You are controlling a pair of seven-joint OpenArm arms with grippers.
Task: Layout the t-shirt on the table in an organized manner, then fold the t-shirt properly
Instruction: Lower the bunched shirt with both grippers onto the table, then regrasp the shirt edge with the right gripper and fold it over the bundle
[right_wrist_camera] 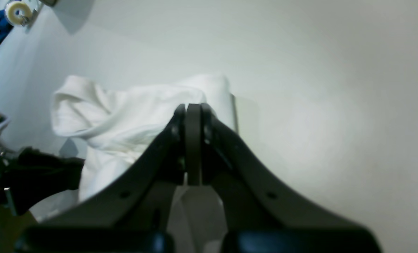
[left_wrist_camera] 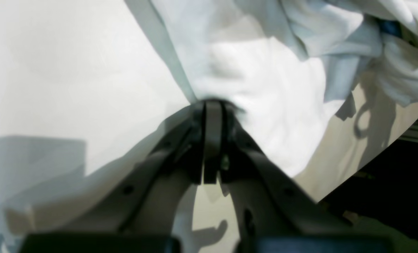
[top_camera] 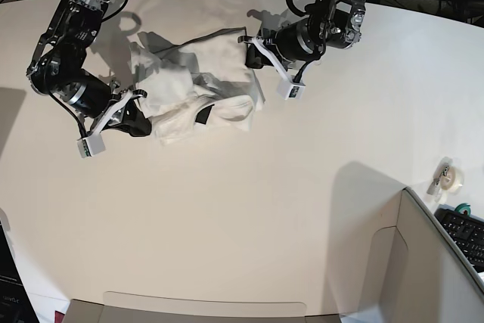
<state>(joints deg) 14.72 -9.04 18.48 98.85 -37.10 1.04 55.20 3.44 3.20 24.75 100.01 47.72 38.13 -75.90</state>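
Note:
The white t-shirt [top_camera: 189, 85] lies crumpled in a heap on the table [top_camera: 265, 209], toward its far left part, with a dark patch showing. My left gripper [top_camera: 251, 52] is at the heap's far right edge. In the left wrist view its jaws [left_wrist_camera: 213, 104] are shut on a fold of the t-shirt [left_wrist_camera: 265, 88]. My right gripper [top_camera: 144, 123] is at the heap's near left edge. In the right wrist view it [right_wrist_camera: 193, 106] is shut, its tips pressed into the bunched t-shirt [right_wrist_camera: 124, 109], with fabric showing below the fingers.
A tape roll [top_camera: 451, 179] and a keyboard [top_camera: 465, 234] sit at the right edge, beside a grey-beige partition panel [top_camera: 423, 270]. A cardboard strip [top_camera: 204, 309] lies along the near edge. The left wrist view shows the table's edge [left_wrist_camera: 339, 182] close by, with darkness beyond.

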